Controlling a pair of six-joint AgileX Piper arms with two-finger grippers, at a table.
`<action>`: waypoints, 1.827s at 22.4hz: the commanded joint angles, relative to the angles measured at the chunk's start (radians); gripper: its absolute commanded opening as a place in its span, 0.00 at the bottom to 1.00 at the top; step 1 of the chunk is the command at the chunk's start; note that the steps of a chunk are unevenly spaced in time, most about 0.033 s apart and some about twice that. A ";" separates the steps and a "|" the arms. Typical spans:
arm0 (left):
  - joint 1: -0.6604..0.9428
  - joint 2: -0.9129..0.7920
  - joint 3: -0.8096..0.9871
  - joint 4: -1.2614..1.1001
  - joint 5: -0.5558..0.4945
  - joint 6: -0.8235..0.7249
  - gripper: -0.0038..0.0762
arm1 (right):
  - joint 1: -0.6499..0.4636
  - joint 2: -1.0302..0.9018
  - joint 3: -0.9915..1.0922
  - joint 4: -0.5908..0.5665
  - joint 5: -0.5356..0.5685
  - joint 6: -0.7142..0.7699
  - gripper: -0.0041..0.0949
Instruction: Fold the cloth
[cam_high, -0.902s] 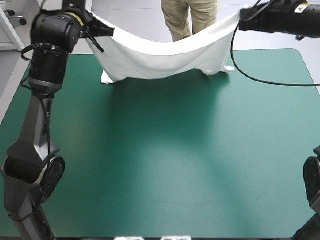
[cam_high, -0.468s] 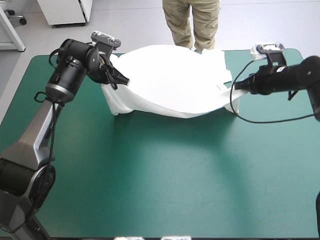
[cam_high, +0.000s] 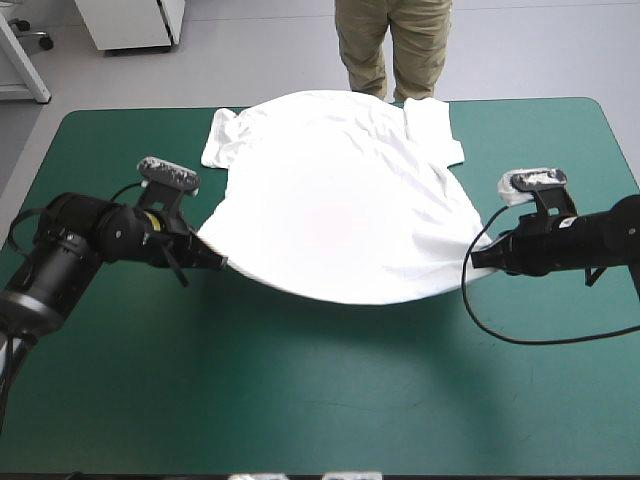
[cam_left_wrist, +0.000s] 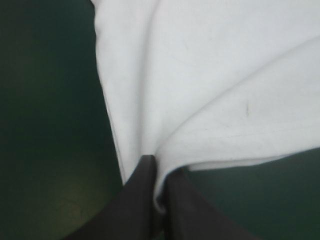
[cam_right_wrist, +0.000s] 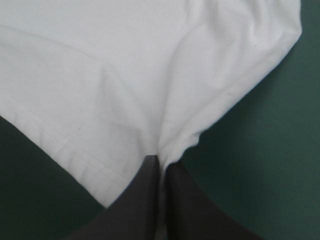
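Left gripper (cam_high: 218, 262) is well above the left part of the teal-green cover (cam_high: 300, 400). Its black fingers (cam_left_wrist: 142, 195) are pinched all but together on the T-shirt (cam_high: 340, 200) at the near-left hem corner, and the cloth fans out ahead of them. The T-shirt is white and spread over the far middle of the table, sleeve end far, hem end near. Left sleeve (cam_high: 222, 140) lies flat on the cover by the far edge. Right sleeve (cam_high: 432, 125) does too, slightly rumpled. The body domes up between the grippers. The near hem sags in a curve between them and looks just off the cover, with shadow under it, but I can't confirm that. Right gripper (cam_high: 472, 262) is well above the table at the right, clamped on the near-right hem corner, with the stitched hem beside its fingers.
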 joint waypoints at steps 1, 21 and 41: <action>-0.001 -0.122 0.154 -0.012 -0.026 -0.003 0.04 | -0.002 -0.091 0.053 -0.012 0.043 0.027 0.03; -0.001 -0.325 0.627 -0.132 -0.124 -0.009 0.04 | -0.002 -0.320 0.627 -0.120 -0.071 0.147 0.03; 0.000 -0.413 0.376 -0.019 -0.214 -0.173 0.73 | -0.002 -0.346 0.190 -0.165 -0.038 0.174 0.52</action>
